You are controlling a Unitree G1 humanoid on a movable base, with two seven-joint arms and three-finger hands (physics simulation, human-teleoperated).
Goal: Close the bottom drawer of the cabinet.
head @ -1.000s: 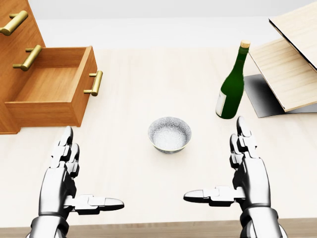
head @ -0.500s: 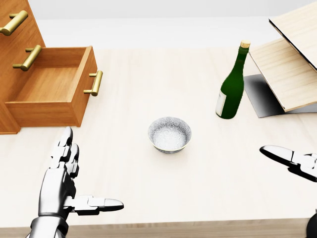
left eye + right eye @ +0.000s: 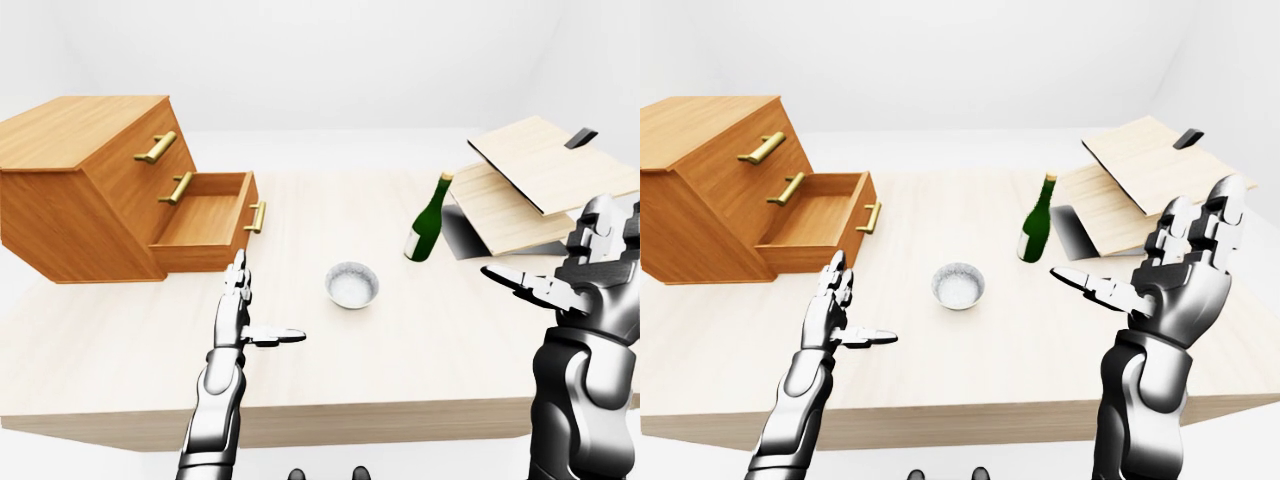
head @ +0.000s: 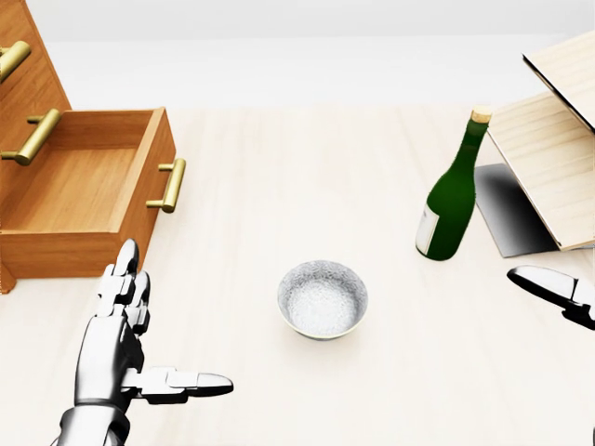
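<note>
The wooden cabinet (image 3: pixel 85 195) stands on the table at the left. Its bottom drawer (image 4: pixel 84 190) is pulled out and looks empty, and its brass handle (image 4: pixel 169 185) faces right. The two drawers above it are shut. My left hand (image 4: pixel 163 325) is open, flat over the table just below the drawer's near corner, and touches nothing. My right hand (image 3: pixel 1130 240) is open and raised well above the table at the right, far from the cabinet. In the head view only its thumb (image 4: pixel 544 283) shows, at the right edge.
A grey bowl (image 4: pixel 322 298) sits mid-table. A green bottle (image 4: pixel 451 190) stands upright to its right. Light wooden boards (image 4: pixel 548 158) lean over a dark base at the far right. The table's near edge (image 3: pixel 330 420) runs below my hands.
My right hand rose from the table and swung out to the right. The head view shifted, so the drawer, bowl and bottle sit lower in it. My left hand hardly moved.
</note>
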